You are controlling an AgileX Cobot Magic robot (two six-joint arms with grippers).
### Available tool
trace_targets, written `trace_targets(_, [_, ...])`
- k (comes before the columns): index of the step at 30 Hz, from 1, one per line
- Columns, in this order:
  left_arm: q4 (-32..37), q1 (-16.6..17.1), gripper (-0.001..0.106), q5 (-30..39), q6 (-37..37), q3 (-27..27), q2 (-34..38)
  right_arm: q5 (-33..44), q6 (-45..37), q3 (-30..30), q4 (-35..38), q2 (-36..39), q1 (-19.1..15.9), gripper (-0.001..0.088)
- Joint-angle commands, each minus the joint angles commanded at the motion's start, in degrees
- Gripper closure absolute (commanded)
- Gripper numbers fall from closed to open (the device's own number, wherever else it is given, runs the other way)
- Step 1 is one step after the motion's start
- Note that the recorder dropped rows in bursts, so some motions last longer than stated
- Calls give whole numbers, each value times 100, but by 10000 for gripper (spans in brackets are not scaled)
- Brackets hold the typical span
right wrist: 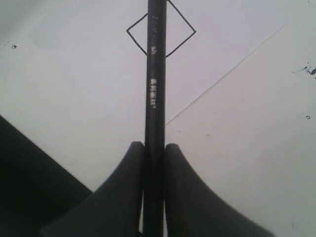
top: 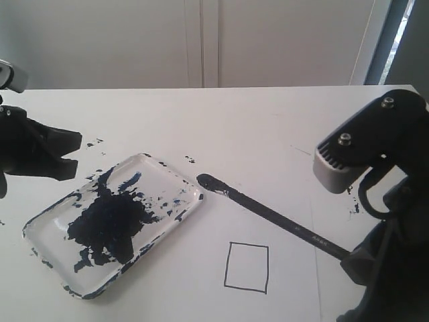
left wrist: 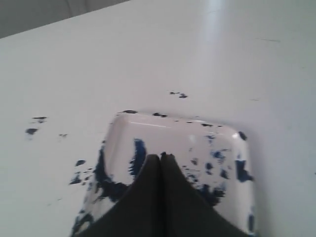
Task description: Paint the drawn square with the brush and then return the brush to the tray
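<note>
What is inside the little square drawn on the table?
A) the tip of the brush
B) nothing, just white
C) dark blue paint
B: the drawn square is plain white inside its thin black outline, and the dark tip of the brush is outside it, near the tray.

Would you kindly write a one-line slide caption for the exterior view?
Right gripper holds the brush, bristles beside the paint-smeared tray; the drawn square is unpainted.

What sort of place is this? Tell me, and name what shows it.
Probably a robot lab bench set for a painting trial: a white table, a paint-smeared tray, a drawn square, and the right end effector gripping a brush.
</note>
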Motion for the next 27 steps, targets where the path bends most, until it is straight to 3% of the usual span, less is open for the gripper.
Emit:
trace_targets(12, [0,0,1053,4540,2422,0,-11,-10,0,0,0,0,0,868])
trace_targets(16, [-902,0,1053,5464,3855,0,-63,-40,-24,0,0,0,0,868])
trace_targets(19, [-2002,0,1053,6014,4500,0,-63,-69,-24,0,0,0,0,868])
trace_targets(23, [-4671,0,1053,5912,4902,0,-63,-69,-46,0,0,0,0,868])
trace_targets(25, [-5904,0,1053,5585,5746,0,-63,-69,-46,0,0,0,0,868])
trace_targets(27, [-7364,-26,1053,5224,7132,0,-63,-69,-46,0,0,0,0,868])
